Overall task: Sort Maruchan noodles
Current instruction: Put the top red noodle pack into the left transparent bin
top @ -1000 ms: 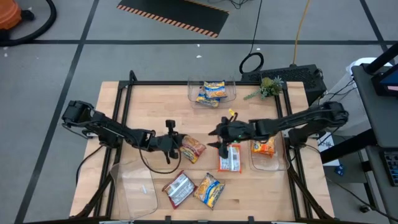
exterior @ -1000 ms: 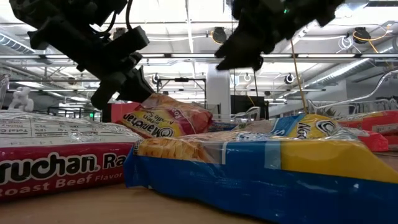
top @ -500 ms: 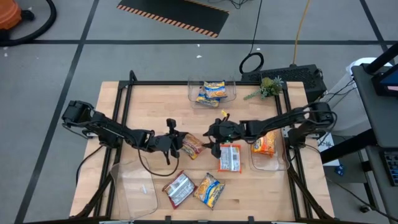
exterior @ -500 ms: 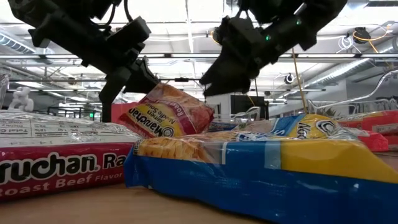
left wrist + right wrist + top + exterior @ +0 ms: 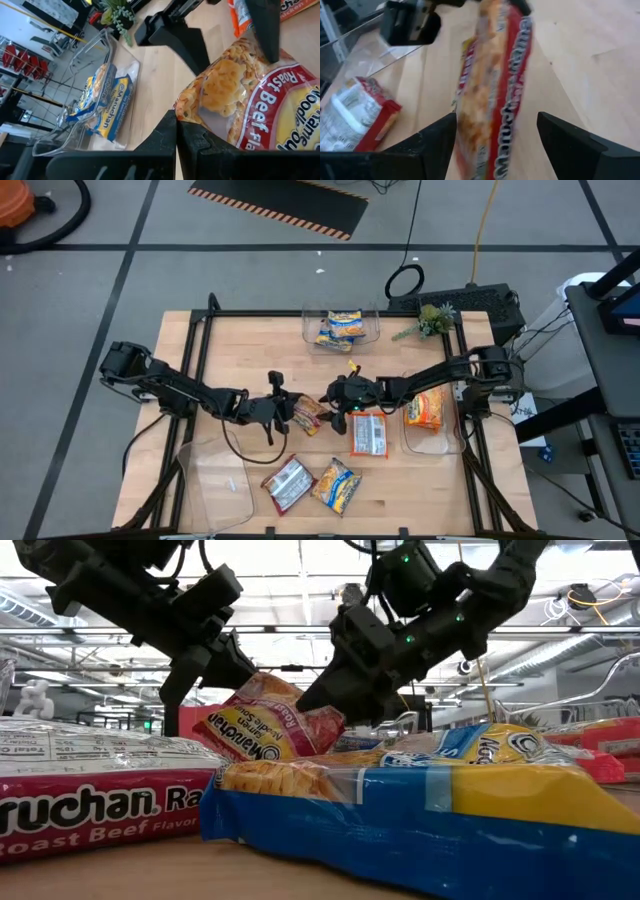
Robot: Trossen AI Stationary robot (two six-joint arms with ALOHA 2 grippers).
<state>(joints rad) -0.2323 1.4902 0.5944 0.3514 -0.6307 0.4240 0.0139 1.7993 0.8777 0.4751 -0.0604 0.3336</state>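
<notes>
At mid-bench [image 5: 240,350], the left pincer [image 5: 290,412] is clamped tight on a corner of a red Roast Beef packet [image 5: 309,413], holding it tilted above the wood. The right pincer [image 5: 333,402] stands spread wide, its fingers [image 5: 429,145] on either side of the packet's far end (contact can't be confirmed). Bare wood lies open toward the far-left corner. Near the front edge lie a "Maruchan Ramen Roast Beef Flavor" packet [image 5: 90,800] and a blue-and-yellow packet [image 5: 420,825].
</notes>
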